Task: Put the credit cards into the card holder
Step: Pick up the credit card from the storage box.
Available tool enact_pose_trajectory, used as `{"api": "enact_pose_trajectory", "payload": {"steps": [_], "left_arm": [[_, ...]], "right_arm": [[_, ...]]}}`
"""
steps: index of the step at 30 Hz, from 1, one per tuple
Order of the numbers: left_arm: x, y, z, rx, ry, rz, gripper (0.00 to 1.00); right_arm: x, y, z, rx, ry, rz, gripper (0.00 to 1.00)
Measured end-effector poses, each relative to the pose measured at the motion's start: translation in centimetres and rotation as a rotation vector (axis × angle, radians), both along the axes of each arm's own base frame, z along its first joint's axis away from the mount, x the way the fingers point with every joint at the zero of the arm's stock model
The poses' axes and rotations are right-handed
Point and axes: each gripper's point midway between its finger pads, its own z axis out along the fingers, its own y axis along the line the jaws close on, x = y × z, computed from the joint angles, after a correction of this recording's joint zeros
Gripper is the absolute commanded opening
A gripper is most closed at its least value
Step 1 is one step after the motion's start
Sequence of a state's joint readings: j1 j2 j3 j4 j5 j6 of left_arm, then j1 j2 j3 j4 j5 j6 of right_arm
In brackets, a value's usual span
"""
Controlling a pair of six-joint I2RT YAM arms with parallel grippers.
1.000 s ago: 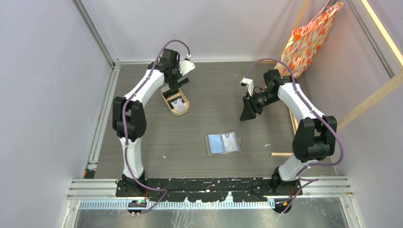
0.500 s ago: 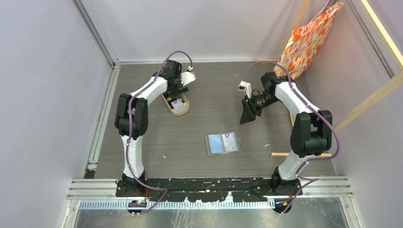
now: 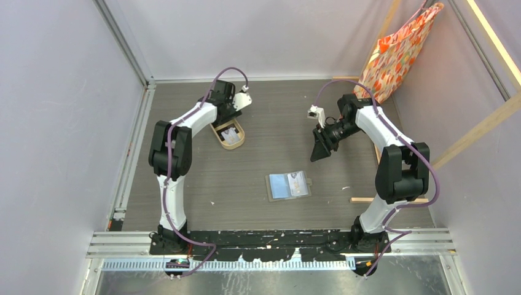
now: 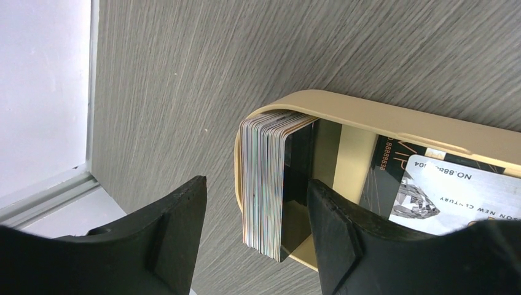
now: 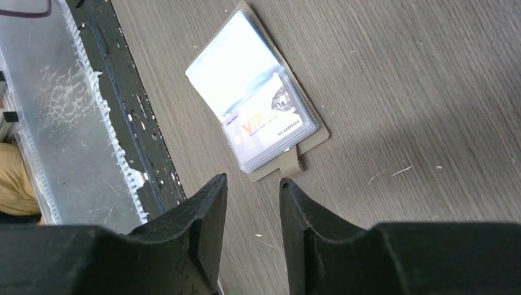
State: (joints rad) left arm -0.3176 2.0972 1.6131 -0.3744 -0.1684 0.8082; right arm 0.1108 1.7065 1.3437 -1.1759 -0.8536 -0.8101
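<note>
The card holder (image 3: 288, 185) lies open and flat on the tabletop (image 3: 276, 110), right of centre and nearer the arm bases than either gripper. Its clear sleeves face up, and its snap tab (image 5: 290, 163) projects from the edge on the right-arm side. The right wrist view shows a pale card marked "VIP" (image 5: 263, 126) seated in the sleeve nearer the snap tab. The remaining credit cards (image 4: 265, 153) are in a tan oval tray (image 3: 216, 131) at the far left of the tabletop, well apart from the card holder. One thick stack stands on edge against the rounded end wall of the tray. Further cards (image 4: 442, 193), black and pale, lie flat on the tray floor beside it. The left gripper (image 4: 256, 184) is lowered over that end of the tray. Its jaws are open and straddle the stack: one finger sits outside the tray wall over the tabletop, the other inside the tray just beside the stack. A gap shows on the outer side. The right gripper (image 5: 253, 178) hangs above the tabletop beyond the card holder, angled toward it, jaws partly apart with nothing between them. An orange patterned bag (image 3: 399, 52) hangs at the far right corner.
</note>
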Motion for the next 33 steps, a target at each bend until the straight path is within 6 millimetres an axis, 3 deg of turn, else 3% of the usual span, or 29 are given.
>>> {"api": "enact_pose_trajectory", "payload": {"steps": [7,17,28,33], "left_arm": [[0.0,0.0,-0.2,0.003,-0.008,0.013,0.53],[-0.1,0.0,-0.3,0.013,-0.023,0.025,0.51],[0.0,0.0,0.9,0.015,-0.057,0.033,0.51],[0.0,-0.2,1.2,0.014,-0.064,0.030,0.40]], "right_arm": [[0.0,0.1,0.1,0.004,0.001,0.000,0.41],[-0.2,0.1,0.1,0.005,0.007,0.001,0.41],[-0.2,0.1,0.0,0.007,0.014,0.003,0.41],[-0.2,0.1,0.0,0.008,0.015,0.003,0.41]]}}
